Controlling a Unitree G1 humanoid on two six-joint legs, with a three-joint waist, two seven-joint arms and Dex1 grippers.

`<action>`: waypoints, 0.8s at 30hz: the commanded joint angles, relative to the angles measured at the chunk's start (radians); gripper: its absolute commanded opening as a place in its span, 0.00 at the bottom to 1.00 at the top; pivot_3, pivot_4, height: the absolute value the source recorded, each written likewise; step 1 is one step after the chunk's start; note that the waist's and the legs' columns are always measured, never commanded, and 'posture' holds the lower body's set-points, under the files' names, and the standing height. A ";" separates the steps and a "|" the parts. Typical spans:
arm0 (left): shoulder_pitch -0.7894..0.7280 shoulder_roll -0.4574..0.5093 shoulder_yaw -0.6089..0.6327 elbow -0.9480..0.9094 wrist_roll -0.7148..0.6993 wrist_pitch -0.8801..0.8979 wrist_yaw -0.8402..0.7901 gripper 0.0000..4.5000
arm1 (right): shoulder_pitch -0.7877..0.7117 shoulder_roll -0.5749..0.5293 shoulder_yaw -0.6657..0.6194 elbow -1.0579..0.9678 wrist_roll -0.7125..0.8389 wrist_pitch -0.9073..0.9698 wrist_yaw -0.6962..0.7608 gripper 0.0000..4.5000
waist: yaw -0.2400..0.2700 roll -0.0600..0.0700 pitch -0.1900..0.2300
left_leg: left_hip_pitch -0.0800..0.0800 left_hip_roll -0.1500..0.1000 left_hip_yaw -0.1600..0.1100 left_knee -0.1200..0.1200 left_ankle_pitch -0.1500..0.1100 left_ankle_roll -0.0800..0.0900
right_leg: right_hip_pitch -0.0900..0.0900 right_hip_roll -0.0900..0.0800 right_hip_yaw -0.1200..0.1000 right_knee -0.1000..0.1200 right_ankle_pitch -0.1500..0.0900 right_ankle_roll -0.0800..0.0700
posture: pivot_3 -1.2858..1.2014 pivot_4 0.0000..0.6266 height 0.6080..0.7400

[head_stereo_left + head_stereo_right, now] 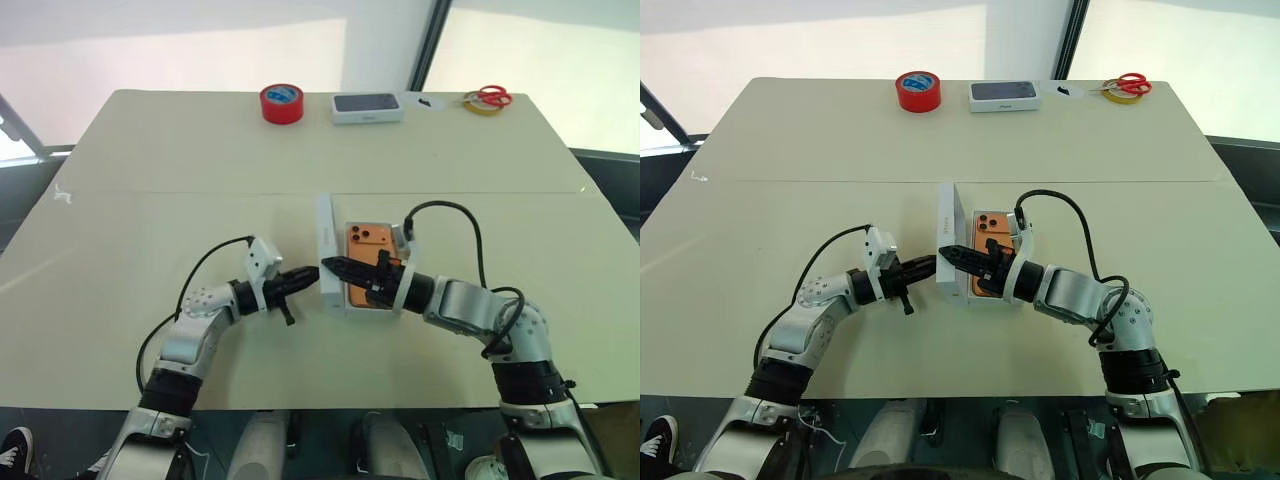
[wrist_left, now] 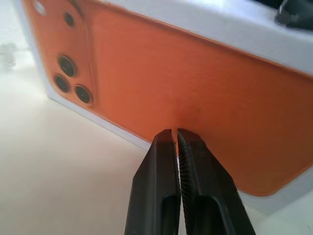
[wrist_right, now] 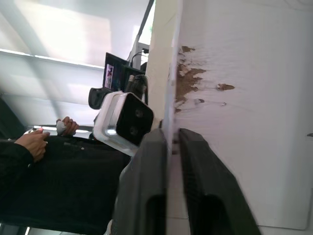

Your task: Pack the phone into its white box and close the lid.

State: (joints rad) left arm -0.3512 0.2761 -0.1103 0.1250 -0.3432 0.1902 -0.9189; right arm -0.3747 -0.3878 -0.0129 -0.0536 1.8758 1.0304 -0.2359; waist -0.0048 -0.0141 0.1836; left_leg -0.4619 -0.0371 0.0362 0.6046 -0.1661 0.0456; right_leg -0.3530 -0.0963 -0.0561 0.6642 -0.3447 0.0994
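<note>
The orange phone (image 1: 360,250) lies camera side up in the shallow white box (image 1: 985,299) at the table's middle. The lid (image 1: 326,225) stands on its long edge against the box's left side. Its outer face (image 2: 195,83) shows orange with pictured lenses, and its inner face (image 3: 244,73) is white with torn brown patches. My right gripper (image 1: 332,266) reaches across the phone and is shut on the lid's thin wall (image 3: 172,134). My left gripper (image 1: 308,278) is shut, its tips (image 2: 175,133) close to or touching the lid's outer face.
At the table's far edge sit a red tape roll (image 1: 282,103), a white box printed with a dark phone (image 1: 367,107), and red-handled scissors on a yellow roll (image 1: 488,99). A person's hands (image 3: 34,142) appear beyond the table in the right wrist view.
</note>
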 commanded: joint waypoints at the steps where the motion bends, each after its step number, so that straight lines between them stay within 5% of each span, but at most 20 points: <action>1: -0.055 -0.045 -0.038 -0.019 -0.007 -0.002 -0.013 0.04 | -0.038 -0.057 -0.009 0.003 -0.102 0.024 0.084 0.53 | 0.001 0.000 0.000 | -0.001 0.000 0.000 0.002 -0.001 0.001 | 0.000 0.000 0.000 0.000 0.000 0.000 | 0.52 0.24 0.96; 7: -0.113 -0.108 -0.070 0.025 0.007 0.005 -0.016 0.04 | -0.166 -0.244 -0.019 0.097 -0.448 0.021 0.400 0.53 | 0.017 0.001 0.000 | -0.002 0.000 0.000 0.009 -0.004 0.006 | -0.001 0.000 0.000 -0.001 0.001 0.002 | 0.52 0.24 0.96; 14: -0.123 -0.140 -0.101 0.042 0.018 0.022 -0.015 0.04 | -0.141 -0.414 0.051 0.073 -0.938 -0.255 0.718 0.53 | 0.016 0.001 0.000 | -0.011 -0.001 0.001 0.011 -0.005 0.008 | -0.004 0.000 0.000 -0.001 0.002 0.004 | 0.52 0.24 0.96; 17: -0.103 -0.107 -0.100 0.014 0.022 0.029 -0.021 0.04 | -0.106 -0.436 0.125 0.042 -1.176 -0.420 0.759 0.35 | 0.009 0.001 0.000 | -0.010 -0.001 0.001 0.011 -0.004 0.007 | -0.004 0.000 -0.001 0.000 0.002 0.004 | 0.52 0.24 0.96; 20: -0.099 -0.071 -0.076 -0.003 0.012 0.042 -0.025 0.04 | -0.084 -0.415 0.136 0.041 -1.292 -0.494 0.776 0.03 | 0.011 0.001 0.000 | -0.009 0.000 0.001 0.011 -0.004 0.006 | -0.004 0.000 -0.001 0.001 0.002 0.004 | 0.52 0.24 0.96; 24: -0.091 -0.012 -0.056 -0.016 0.009 0.058 -0.034 0.04 | -0.077 -0.383 0.113 0.043 -1.382 -0.548 0.781 0.01 | 0.015 0.001 0.000 | -0.010 -0.001 0.001 0.012 -0.003 0.006 | -0.004 0.000 -0.001 0.000 0.002 0.004 | 0.52 0.24 0.96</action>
State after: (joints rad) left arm -0.4437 0.2503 -0.1831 0.1502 -0.3228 0.2487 -0.9437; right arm -0.4471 -0.7791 0.1399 0.0231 0.5206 0.5147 0.5390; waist 0.0102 -0.0131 0.1838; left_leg -0.4713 -0.0376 0.0368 0.6164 -0.1688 0.0500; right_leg -0.3563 -0.0963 -0.0567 0.6644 -0.3423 0.1039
